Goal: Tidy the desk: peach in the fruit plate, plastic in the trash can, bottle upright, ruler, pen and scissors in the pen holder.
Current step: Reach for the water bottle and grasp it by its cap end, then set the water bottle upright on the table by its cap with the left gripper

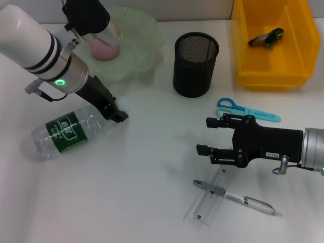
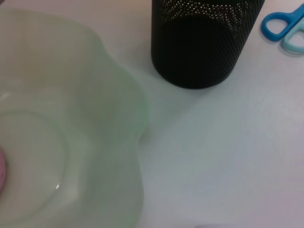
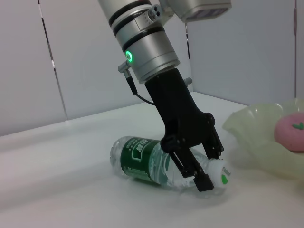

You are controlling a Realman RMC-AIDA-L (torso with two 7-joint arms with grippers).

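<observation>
Head view: bottle point(image 1: 68, 132) lying on side, well left of pen holder point(image 1: 196, 64); left gripper point(image 1: 115, 112) at its neck. Peach point(image 1: 105, 48) in fruit plate point(image 1: 139, 48). Right gripper point(image 1: 211, 136) spread wide, empty, above ruler point(image 1: 211, 196) and pen point(image 1: 243, 198); scissors point(image 1: 246, 111) just behind.
Left wrist view: fruit plate beside pen holder.
Right wrist view: left gripper fingers point(image 3: 205, 181) clenched around bottle neck, by white cap.

Plastic, mesh and matt black on a smooth white desk

My left gripper point(image 1: 117, 112) is matt black with a brushed, silvery metal wrist, its fingers around the neck of the clear, crinkly plastic bottle point(image 1: 66, 132) with its glossy green label; my right gripper point(image 1: 210, 136) is the same matt black. The fruit plate point(image 1: 139, 48) looks like frosted, translucent green plastic, the pen holder point(image 1: 196, 64) is fine black metal mesh, the trash can point(image 1: 273, 45) is smooth yellow plastic, and the ruler point(image 1: 211, 198) is clear plastic.
</observation>
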